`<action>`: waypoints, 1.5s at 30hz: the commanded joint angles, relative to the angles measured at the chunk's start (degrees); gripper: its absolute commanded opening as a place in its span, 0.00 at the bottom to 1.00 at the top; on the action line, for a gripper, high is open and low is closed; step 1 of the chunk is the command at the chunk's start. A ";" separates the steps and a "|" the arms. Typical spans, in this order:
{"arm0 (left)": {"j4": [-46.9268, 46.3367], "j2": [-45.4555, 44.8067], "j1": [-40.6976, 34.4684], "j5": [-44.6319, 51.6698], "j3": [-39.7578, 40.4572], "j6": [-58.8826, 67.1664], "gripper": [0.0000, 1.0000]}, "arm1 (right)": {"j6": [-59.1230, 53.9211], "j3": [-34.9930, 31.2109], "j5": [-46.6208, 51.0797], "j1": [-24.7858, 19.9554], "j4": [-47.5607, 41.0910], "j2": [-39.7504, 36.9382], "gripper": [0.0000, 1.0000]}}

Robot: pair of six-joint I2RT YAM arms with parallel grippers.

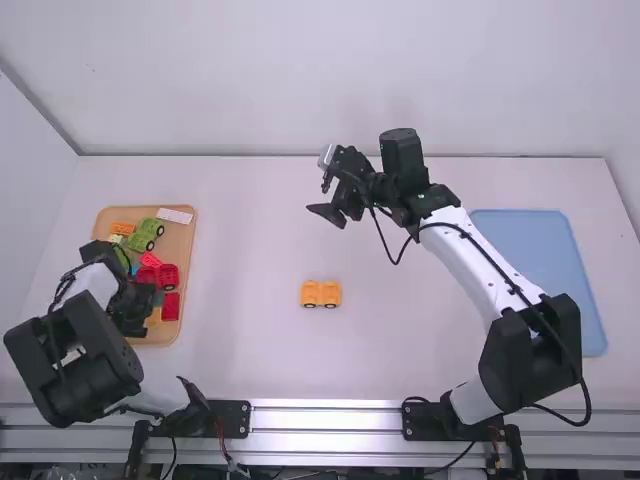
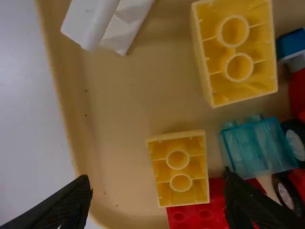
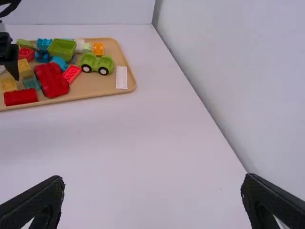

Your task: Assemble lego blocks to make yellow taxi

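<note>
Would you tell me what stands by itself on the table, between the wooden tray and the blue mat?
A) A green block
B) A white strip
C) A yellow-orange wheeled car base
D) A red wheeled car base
C: the yellow-orange car base sits there on its dark wheels.

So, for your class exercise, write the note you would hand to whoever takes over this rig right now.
Left gripper: open, over the tan tray.
Right gripper: open, over the white table.
Parts: yellow-orange wheeled piece stands on the table between the arms; small yellow brick and larger yellow brick lie hollow side up in the tray.
Done: wheeled piece is out on the table; can't tell if anything is stacked on it.
Left: probably pick the yellow bricks, turn them over, press them on.
</note>
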 commanded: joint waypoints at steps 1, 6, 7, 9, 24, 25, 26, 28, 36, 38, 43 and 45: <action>0.96 0.28 -0.52 -0.85 -1.09 -0.11 0.75 | 0.02 -0.17 -0.13 -0.17 -0.28 -0.39 0.99; 4.66 0.28 -1.73 -0.85 -2.89 -0.09 0.79 | 0.00 -0.17 -0.15 -0.24 -0.48 -0.39 0.99; 5.64 0.28 -1.73 -0.63 -3.30 0.98 0.79 | 0.02 -0.17 -0.15 -0.22 -0.48 -0.39 0.99; 6.78 0.28 -1.73 -0.22 -3.63 2.73 0.81 | 0.00 -0.17 -0.13 -0.15 -0.46 -0.39 0.99; 9.31 0.28 -2.14 0.52 -6.51 0.96 0.69 | 0.00 -0.17 -0.13 -0.17 -0.17 -0.39 0.99; 9.53 0.28 -2.05 1.01 -6.49 0.92 0.68 | 0.00 -0.17 -0.13 -0.17 -0.22 -0.39 0.99; 9.66 0.28 -2.03 1.11 -6.51 0.92 0.67 | 0.00 -0.17 -0.13 -0.17 -0.26 -0.39 0.99; 9.66 0.28 -2.45 0.63 -6.69 0.92 0.67 | -0.02 -0.17 -0.13 -0.17 -0.44 -0.39 0.99; 12.44 0.28 -2.47 1.27 -8.55 0.09 0.61 | 0.04 -0.17 -0.15 -0.15 -0.22 -0.39 0.99; 12.20 0.28 -2.47 1.09 -8.52 -0.87 0.60 | 0.00 -0.17 -0.15 -0.17 -0.20 -0.39 0.99; 13.29 0.28 -2.45 2.36 -8.52 -2.10 0.57 | 0.00 -0.17 -0.13 -0.17 -0.22 -0.39 0.99; 13.27 0.28 -2.45 2.10 -8.52 -2.05 0.56 | 0.00 -0.17 -0.13 -0.17 -0.22 -0.39 0.99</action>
